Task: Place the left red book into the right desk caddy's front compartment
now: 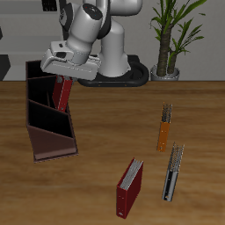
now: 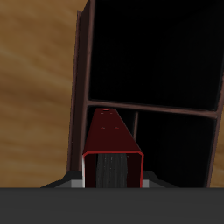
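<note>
Tabletop point(image 1: 97, 132): gripper point(image 1: 64, 77) fingertips above caddy point(image 1: 48, 123).

Desk: we see a wooden desk point(image 1: 97, 141) with warm brown grain, filling most of the exterior view; in the wrist view its grain point(image 2: 35, 79) shows as lighter streaks.
Plant: we find a potted plant point(image 1: 172, 31) behind the desk's back edge, its green, blade-like leaves rising out of a pale pot point(image 1: 167, 68).
Wall: we make out a plain light grey wall point(image 1: 26, 22) behind everything.
Dark shape: a dark object point(image 1: 3, 68) at the picture's edge, which we cannot identify.
Light: even and soft, with faint shadows on the desk.
</note>
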